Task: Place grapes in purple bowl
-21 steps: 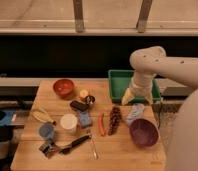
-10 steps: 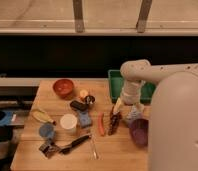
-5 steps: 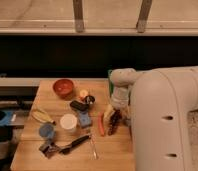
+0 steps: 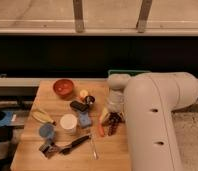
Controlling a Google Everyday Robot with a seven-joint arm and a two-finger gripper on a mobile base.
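Note:
The grapes [image 4: 112, 124], a dark reddish-purple bunch, lie on the wooden table [image 4: 37, 152] right of centre, next to a slim orange stick [image 4: 101, 129]. My gripper [image 4: 111, 116] is down at the top end of the bunch, under the bulky pale arm [image 4: 152, 115]. That arm fills the right side of the camera view and hides the purple bowl.
An orange-red bowl [image 4: 63, 87] stands at the back left. A white cup [image 4: 68, 122], a blue block [image 4: 84, 120], a banana [image 4: 42, 116], a blue lid [image 4: 46, 131] and dark utensils [image 4: 69, 145] lie left of the grapes. A green bin's edge [image 4: 123, 73] shows behind the arm.
The arm has swung left across the table and lowered the gripper onto the grapes. Its bulk has come to cover the purple bowl and most of the green bin.

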